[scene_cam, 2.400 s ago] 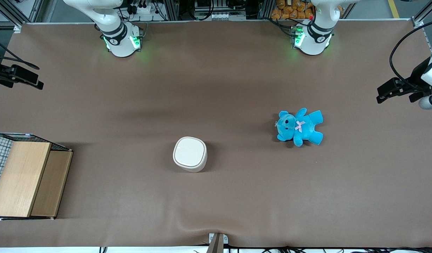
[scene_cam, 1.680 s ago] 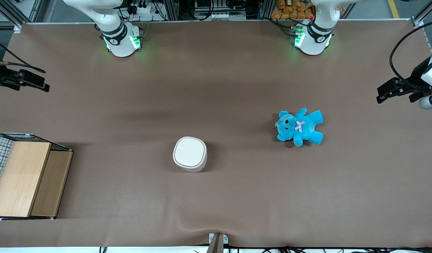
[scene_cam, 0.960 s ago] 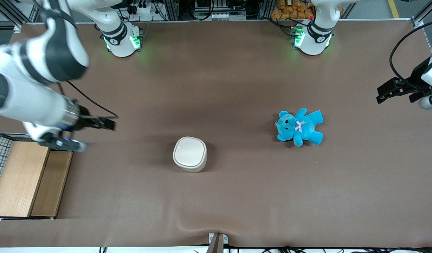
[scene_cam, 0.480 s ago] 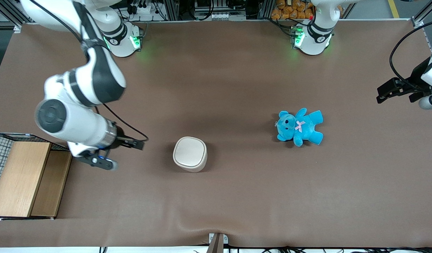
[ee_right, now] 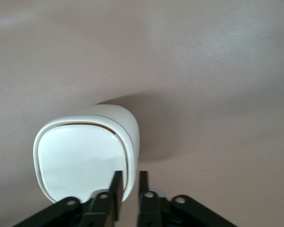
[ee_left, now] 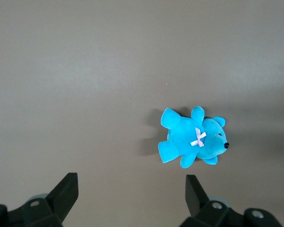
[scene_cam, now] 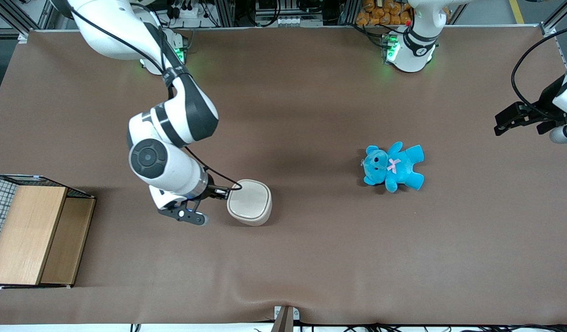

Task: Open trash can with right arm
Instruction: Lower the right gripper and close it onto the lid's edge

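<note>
Trash can (scene_cam: 249, 202) sitting on the brown surface (scene_cam: 311, 258), just below frame centre, flat lid down, inside hidden. Tool (scene_cam: 228, 194) perched at its rim on the working arm's end, fingers (ee_right: 116, 187) nearly together, straddling the rim, nothing gripped. Blue teddy (scene_cam: 393, 167) well apart.
</note>
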{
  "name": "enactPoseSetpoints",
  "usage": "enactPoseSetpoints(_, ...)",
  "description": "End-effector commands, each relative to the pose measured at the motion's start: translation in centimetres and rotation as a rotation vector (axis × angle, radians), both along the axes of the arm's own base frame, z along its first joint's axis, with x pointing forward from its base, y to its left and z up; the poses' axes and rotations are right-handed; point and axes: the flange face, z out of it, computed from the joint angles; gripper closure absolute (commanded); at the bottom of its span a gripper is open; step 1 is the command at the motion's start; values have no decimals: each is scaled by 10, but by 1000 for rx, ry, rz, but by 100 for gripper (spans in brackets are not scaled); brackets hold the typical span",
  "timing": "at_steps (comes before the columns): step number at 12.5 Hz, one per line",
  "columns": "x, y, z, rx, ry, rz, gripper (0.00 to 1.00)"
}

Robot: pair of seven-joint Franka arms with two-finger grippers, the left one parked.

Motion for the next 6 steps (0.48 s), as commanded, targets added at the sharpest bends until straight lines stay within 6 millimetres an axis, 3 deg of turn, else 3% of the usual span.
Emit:
enactPoseSetpoints(1,4,13,-13,-2,0,-13,100)
enactPoseSetpoints(6,-2,33,-38,-4,4,-13,100)
